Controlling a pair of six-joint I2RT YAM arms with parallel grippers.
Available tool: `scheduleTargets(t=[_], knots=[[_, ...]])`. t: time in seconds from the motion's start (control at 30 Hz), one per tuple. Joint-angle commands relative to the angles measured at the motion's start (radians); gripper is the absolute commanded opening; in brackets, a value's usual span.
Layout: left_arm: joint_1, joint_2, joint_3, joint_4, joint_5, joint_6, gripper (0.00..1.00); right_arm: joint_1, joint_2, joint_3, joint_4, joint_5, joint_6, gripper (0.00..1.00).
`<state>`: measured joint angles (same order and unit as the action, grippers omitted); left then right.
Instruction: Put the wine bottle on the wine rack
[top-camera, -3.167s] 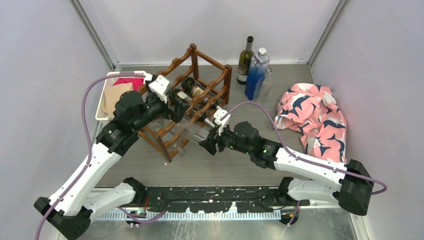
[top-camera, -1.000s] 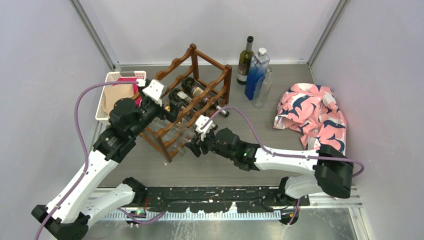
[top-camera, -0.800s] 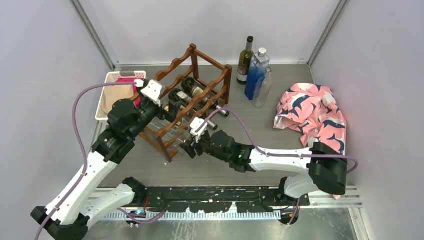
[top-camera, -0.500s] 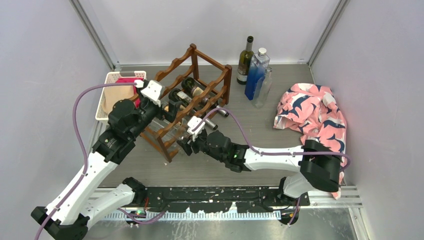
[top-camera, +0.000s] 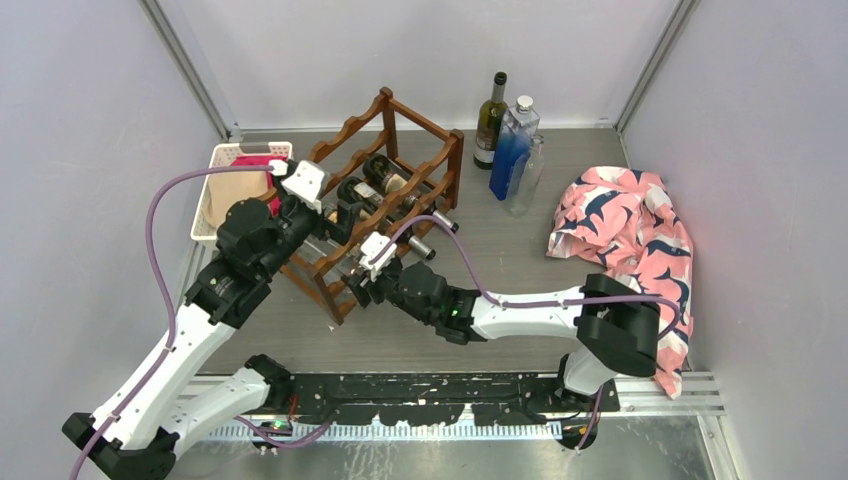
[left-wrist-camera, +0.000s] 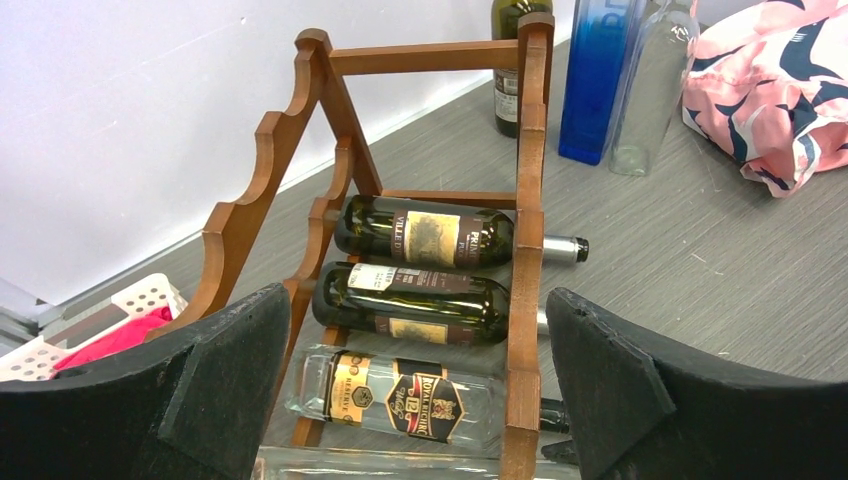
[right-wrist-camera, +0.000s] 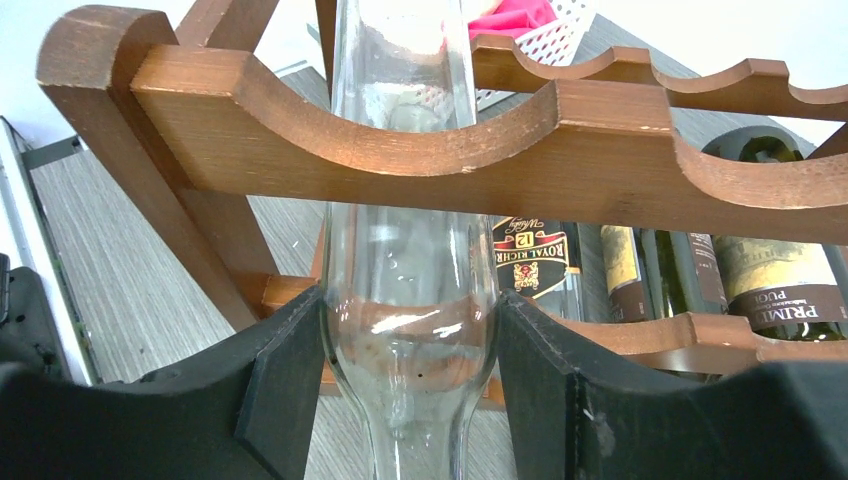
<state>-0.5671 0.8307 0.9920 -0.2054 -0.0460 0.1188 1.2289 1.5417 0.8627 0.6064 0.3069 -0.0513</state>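
The dark reddish-brown wine rack (top-camera: 345, 130) stands tilted at the table's left centre. My right gripper (top-camera: 357, 285) is at its near front corner, shut on a clear glass wine bottle (right-wrist-camera: 405, 230) just above the neck. In the right wrist view the bottle's body runs under the scalloped front rail (right-wrist-camera: 560, 140) into the rack. The bottle's side shows along the bottom edge (left-wrist-camera: 380, 468) of the left wrist view. My left gripper (left-wrist-camera: 415, 300) hangs open at the rack's left end with nothing between its fingers. Two dark green bottles (left-wrist-camera: 425, 232) and a labelled clear one (left-wrist-camera: 400, 400) lie in the rack.
A white basket (top-camera: 205, 205) with cloths sits left of the rack. At the back stand a dark wine bottle (top-camera: 490, 120), a blue bottle (top-camera: 512, 150) and a clear one (top-camera: 530, 175). A pink patterned cloth (top-camera: 625, 235) lies at the right.
My right arm has moved left toward the rack's front corner, carrying the clear bottle deeper into the rack. The left arm drew back slightly earlier and has held still since.
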Motion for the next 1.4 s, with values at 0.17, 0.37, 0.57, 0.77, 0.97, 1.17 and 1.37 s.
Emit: scheduleTargets(t=[0.17, 0.37, 0.57, 0.77, 0.97, 1.17, 1.37], knots=[[0.006, -0.026, 0.0, 0.086, -0.029, 0.022, 0.98, 0.015, 0.057, 0.076, 0.28, 0.05, -0.037, 0.01], [0.006, -0.037, -0.007, 0.095, -0.051, 0.031, 0.98, 0.017, 0.099, 0.083, 0.352, 0.058, -0.06, 0.01], [0.006, -0.042, -0.013, 0.103, -0.075, 0.037, 0.98, 0.017, 0.144, 0.104, 0.402, 0.065, -0.068, 0.01], [0.006, -0.045, -0.016, 0.104, -0.081, 0.041, 0.98, 0.018, 0.182, 0.127, 0.424, 0.07, -0.079, 0.01], [0.006, -0.048, -0.016, 0.106, -0.084, 0.044, 0.98, 0.017, 0.218, 0.144, 0.464, 0.08, -0.098, 0.01], [0.006, -0.05, -0.016, 0.106, -0.087, 0.046, 0.98, 0.018, 0.257, 0.158, 0.516, 0.089, -0.101, 0.01], [0.006, -0.05, -0.016, 0.106, -0.089, 0.047, 0.98, 0.018, 0.297, 0.185, 0.541, 0.116, -0.105, 0.02]])
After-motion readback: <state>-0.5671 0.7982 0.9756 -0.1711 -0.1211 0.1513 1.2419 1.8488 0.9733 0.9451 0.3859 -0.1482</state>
